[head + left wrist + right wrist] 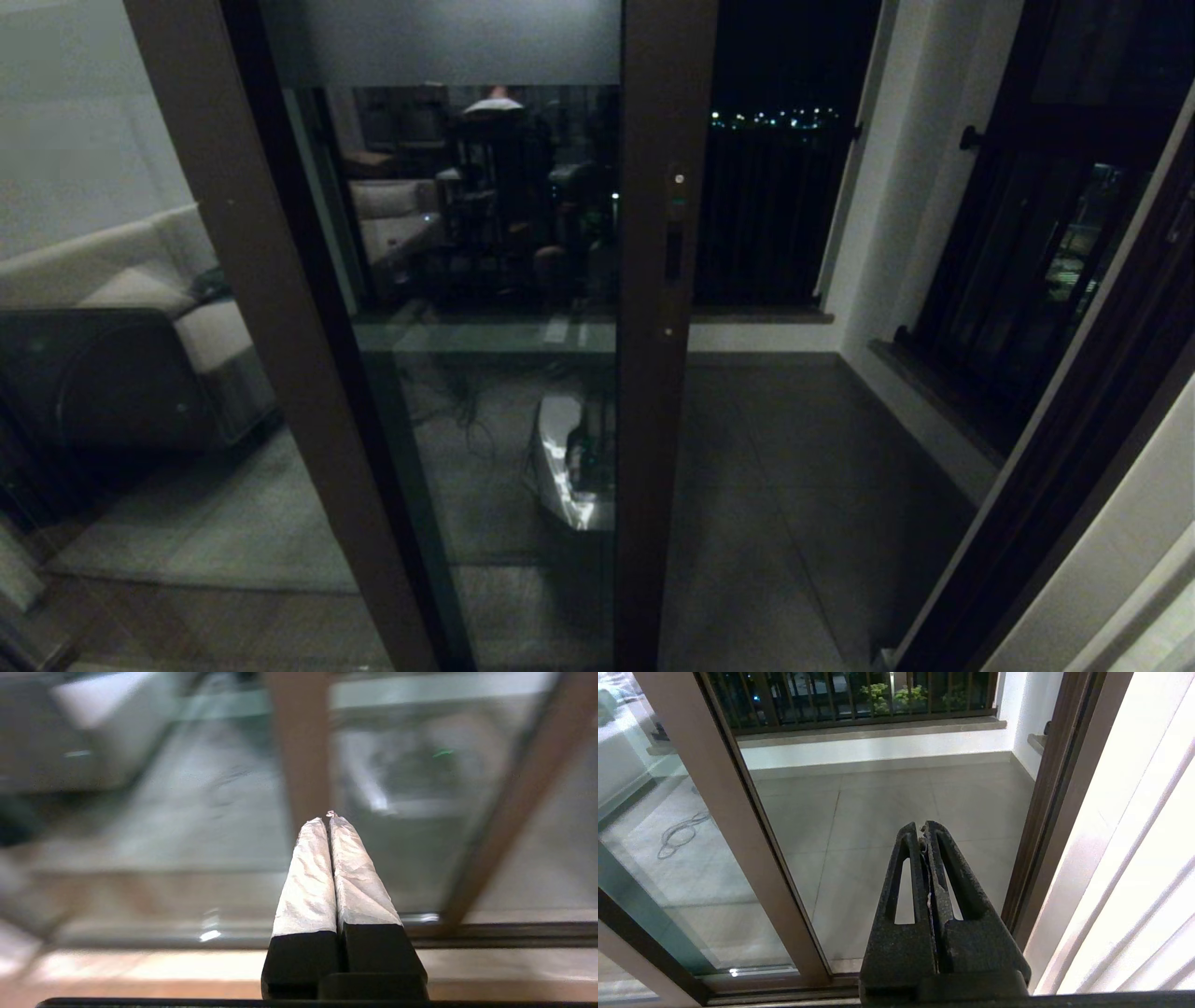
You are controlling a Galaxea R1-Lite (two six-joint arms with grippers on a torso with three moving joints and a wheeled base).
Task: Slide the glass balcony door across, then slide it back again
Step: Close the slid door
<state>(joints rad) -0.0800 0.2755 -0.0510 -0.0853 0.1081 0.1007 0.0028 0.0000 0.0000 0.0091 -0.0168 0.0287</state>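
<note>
Door stile (658, 373): centre of head view, running 12 to 6 o'clock; handle slot (673, 254) on it, above centre.
Glass balcony door (485, 373): pane at 9 o'clock of that stile.
Second stile (271, 327): at 9 o'clock of the pane, leaning toward 11 o'clock.
Opening: at 3 o'clock of the door stile; balcony floor (784, 467) beyond it.
Railing (766, 224): behind the floor, at 12 o'clock.
Barred window (1027, 261): at 3 o'clock, on the side wall.
Door jamb (1055, 485): at 4 o'clock, nearest the robot.
Sofa (140, 280): at 9 o'clock.
Left gripper (327, 817): before a stile, apart from it.
Right gripper (922, 828): before the opening, between stile and jamb.
</note>
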